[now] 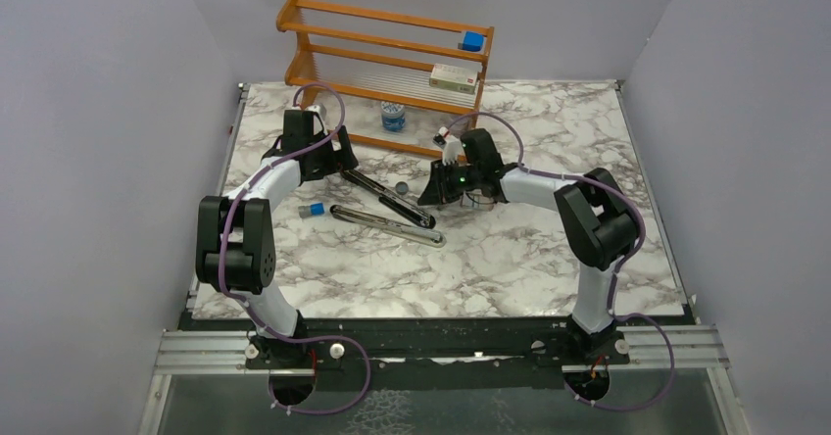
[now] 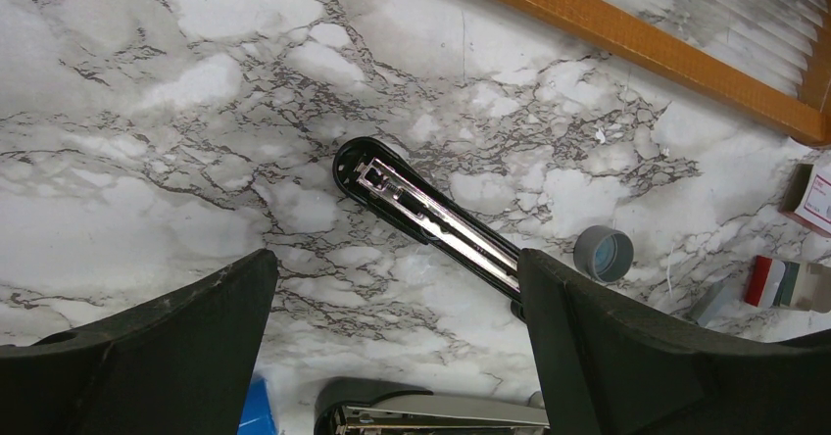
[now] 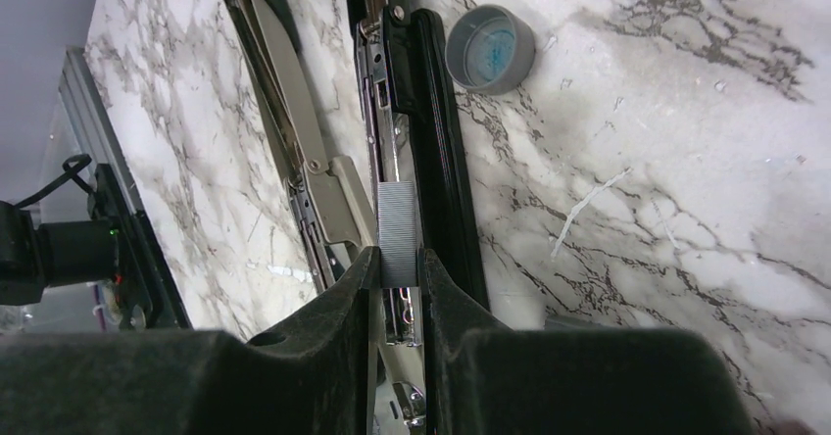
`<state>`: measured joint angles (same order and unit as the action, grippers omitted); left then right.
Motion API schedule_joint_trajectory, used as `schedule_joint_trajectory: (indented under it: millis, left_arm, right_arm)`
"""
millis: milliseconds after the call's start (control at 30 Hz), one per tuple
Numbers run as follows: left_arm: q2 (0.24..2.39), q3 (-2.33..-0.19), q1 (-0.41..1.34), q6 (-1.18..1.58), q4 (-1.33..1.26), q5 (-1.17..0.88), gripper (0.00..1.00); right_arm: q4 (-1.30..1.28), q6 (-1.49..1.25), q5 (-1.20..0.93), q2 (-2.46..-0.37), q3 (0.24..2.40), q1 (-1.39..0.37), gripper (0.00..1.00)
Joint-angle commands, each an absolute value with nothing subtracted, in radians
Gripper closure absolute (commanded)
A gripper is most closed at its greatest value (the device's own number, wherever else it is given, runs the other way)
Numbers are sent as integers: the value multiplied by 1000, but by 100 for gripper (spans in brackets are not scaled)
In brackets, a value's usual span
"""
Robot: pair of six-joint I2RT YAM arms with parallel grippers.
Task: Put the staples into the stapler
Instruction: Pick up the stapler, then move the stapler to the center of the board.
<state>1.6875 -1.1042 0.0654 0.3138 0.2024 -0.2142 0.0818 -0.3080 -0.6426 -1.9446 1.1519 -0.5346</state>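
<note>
Two staplers lie hinged open on the marble, a black channel bar (image 2: 431, 217) above a silver bar (image 2: 431, 413). My right gripper (image 3: 399, 262) is shut on a short ribbed grey strip of staples (image 3: 399, 224). It holds the strip in line with and just over the silver channel of the black bar (image 3: 443, 161). From above, the right gripper (image 1: 438, 192) hides the strip. My left gripper (image 2: 392, 288) hangs wide open over the far end of the black bar, touching nothing; from above it (image 1: 330, 158) is at that bar's upper left end.
A grey cap (image 3: 490, 48) lies beside the black bar. A small blue object (image 1: 316, 210) sits left of the silver bar. A red-and-white box (image 2: 779, 283) lies at the right. A wooden rack (image 1: 392, 63) with boxes stands at the back, a blue-capped jar (image 1: 393, 115) under it.
</note>
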Motion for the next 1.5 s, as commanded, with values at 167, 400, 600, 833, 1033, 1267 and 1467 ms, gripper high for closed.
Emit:
schedule_joint_trajectory:
  millis: [167,400,600,833,1033,1267,1467]
  left_arm:
    - [1690,-1140,66,314,195,-213,5]
    - [1682,-1176,85,308,210,-174,8]
    - [1716,-1245,210,292,213,-105,16]
    - [1815,-1297,343,234,203,-82,23]
    - [1901,-1338,377,221,224,-88,28]
    - [1914,-1321,414,154,241,-153,31]
    - [1940,-1331,456,101,297,-97,30]
  right_arm:
    - [66,-141,-529,-1924,1207,-537,80]
    - [29,-73,-446,-1912,1260,-554,80]
    - [38,-130,-363,-1764,1139,-554,82]
    - [53,-174,-329,-1578,984,-554,82]
    - [24,-167,-293,-1489,948,-554,82]
    - [22,-167,-282,-1465,930,-554,82]
    - [21,-169,-284,-1475,927,-554,82]
